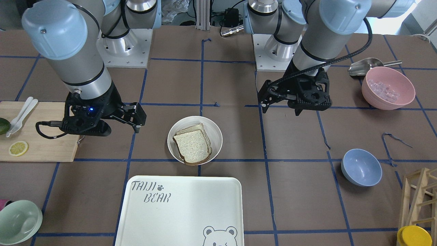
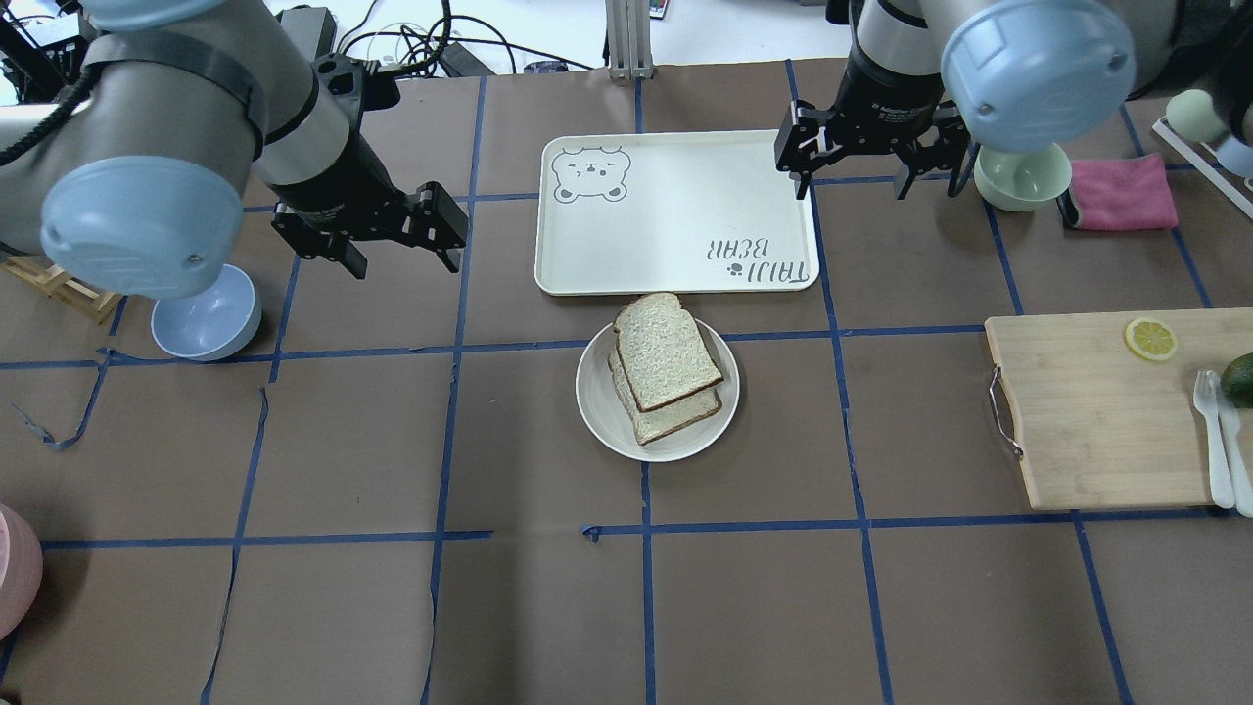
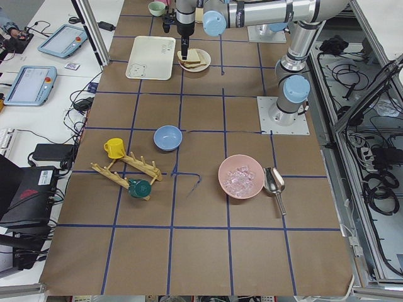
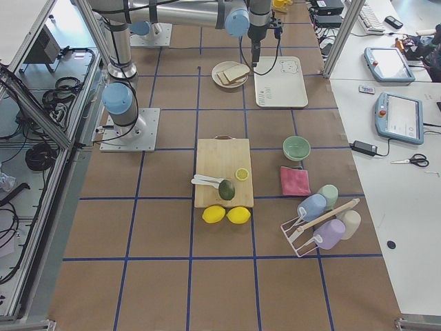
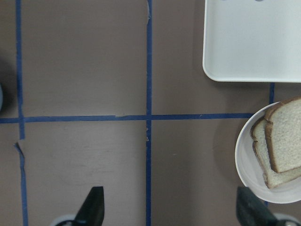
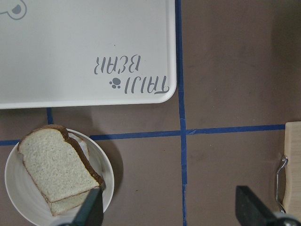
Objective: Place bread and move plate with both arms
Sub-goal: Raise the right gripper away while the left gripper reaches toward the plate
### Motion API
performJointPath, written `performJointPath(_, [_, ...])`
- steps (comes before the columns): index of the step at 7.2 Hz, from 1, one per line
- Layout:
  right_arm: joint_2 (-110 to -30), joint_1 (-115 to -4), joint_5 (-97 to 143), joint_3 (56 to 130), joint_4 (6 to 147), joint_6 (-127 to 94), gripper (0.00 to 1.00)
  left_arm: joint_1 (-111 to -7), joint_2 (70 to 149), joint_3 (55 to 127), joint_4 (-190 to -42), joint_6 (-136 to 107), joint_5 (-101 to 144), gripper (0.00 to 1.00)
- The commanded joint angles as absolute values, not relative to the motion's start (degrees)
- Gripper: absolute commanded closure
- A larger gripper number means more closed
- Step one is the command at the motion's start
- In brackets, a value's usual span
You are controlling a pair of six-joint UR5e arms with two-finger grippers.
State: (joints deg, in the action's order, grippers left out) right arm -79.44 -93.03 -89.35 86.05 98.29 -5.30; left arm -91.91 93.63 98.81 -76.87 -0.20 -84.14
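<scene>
Nearest the front-facing camera lies the bear-printed tray [image 1: 184, 212], flat on the brown tabletop [image 1: 293, 191], on the camera's side of the plate [image 1: 215, 136] and close to it but not touching.

Far to the plate's left in this view is a wooden cutting board [image 1: 44, 150] with a lemon slice [image 1: 18, 148] on it. Between board and plate hangs the right gripper [image 2: 874, 184], raised above the tabletop. Its wrist camera shows its fingers spread wide, with nothing between them.

The round cream plate sits at the middle of the tabletop and carries two stacked slices. The bread [image 1: 191, 145] is the upper one and lies flat. Its long axis runs from the robot's side toward the tray. Its rounded top points at the tray, slanted a little toward the robot's left, and reaches the plate's rim there. The lower slice [image 1: 197, 128] peeks out on the robot's side.

Right of the plate, and farther from it than the other, hangs the left gripper [image 2: 406, 269]. It too is wide open and empty, above bare tabletop. Farther right again stands a blue bowl [image 1: 361, 167].
</scene>
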Motion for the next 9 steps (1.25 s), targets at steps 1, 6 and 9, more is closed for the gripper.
performJointPath(1, [-81.82,-92.64,-88.16,85.96,97.12,-4.31,0.00,-94.73,95.70,103.16,-72.02,-4.18,-83.41,0.03])
performJointPath(6, [-85.07,-89.74,-88.41,86.04,89.92,-3.87,0.00,-98.25,102.65,110.74,-57.32,-14.92,-74.09,0.07])
performJointPath(9, [-86.57,-89.65,-88.59,86.04,84.63,-3.87,0.00,-99.40,106.08,116.86,-45.93,-17.75,-74.27,0.07])
